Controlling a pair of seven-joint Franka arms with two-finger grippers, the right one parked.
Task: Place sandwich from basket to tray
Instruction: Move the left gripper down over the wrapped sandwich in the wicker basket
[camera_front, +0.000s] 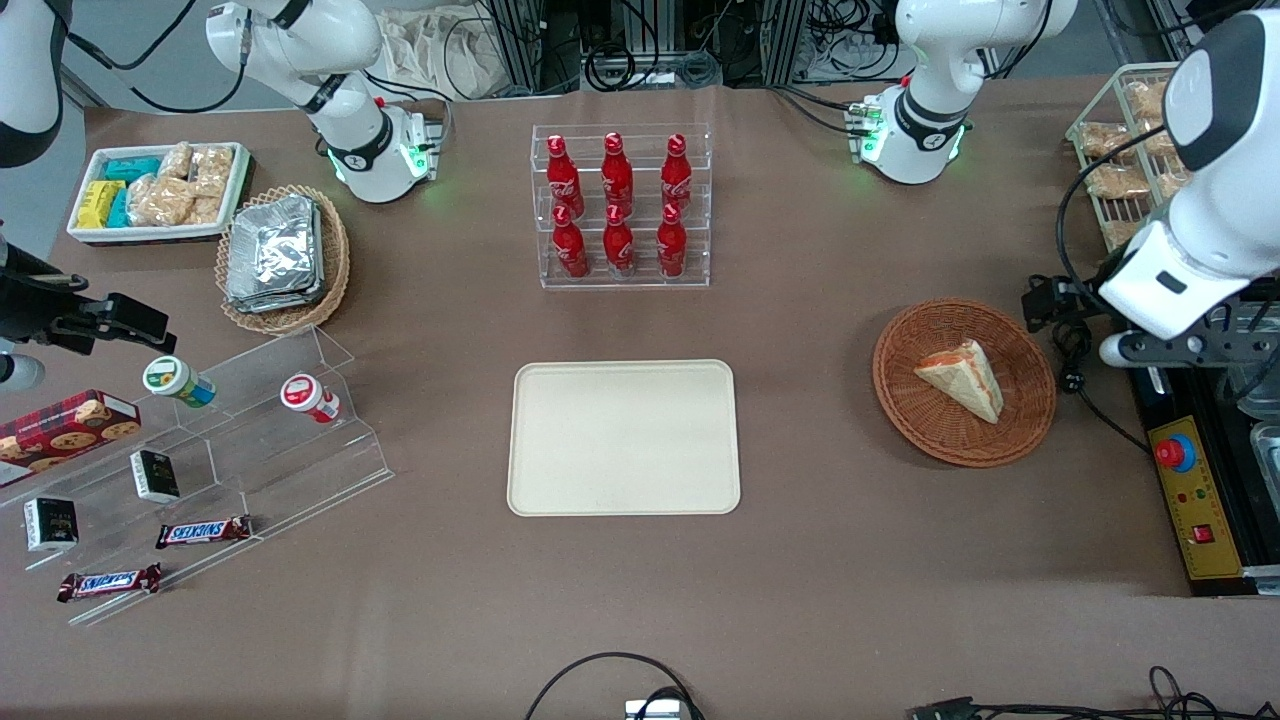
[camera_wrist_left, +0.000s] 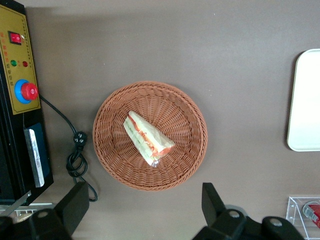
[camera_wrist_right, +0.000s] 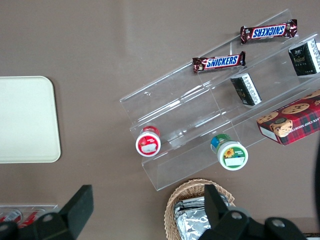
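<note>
The sandwich (camera_front: 962, 378) (camera_wrist_left: 148, 139), a pale wedge with red-orange and green filling, lies in the round reddish-brown wicker basket (camera_front: 900, 400) (camera_wrist_left: 110, 150). The cream tray (camera_front: 622, 437) (camera_wrist_left: 306, 100) lies flat on the table, nothing on it, toward the parked arm's end from the basket. My left gripper (camera_front: 1050, 305) (camera_wrist_left: 144, 205) hangs high above the table by the basket's rim, at the working arm's end. It is open wide with nothing between its fingers (camera_wrist_left: 75, 205), well above the sandwich.
A clear rack of red bottles (camera_front: 620, 205) stands farther from the front camera than the tray. A yellow control box (camera_front: 1190, 490) (camera_wrist_left: 20, 75) with a red stop button and a black cable (camera_wrist_left: 75, 150) lie beside the basket. A wire basket of bagged snacks (camera_front: 1120, 150) sits nearby.
</note>
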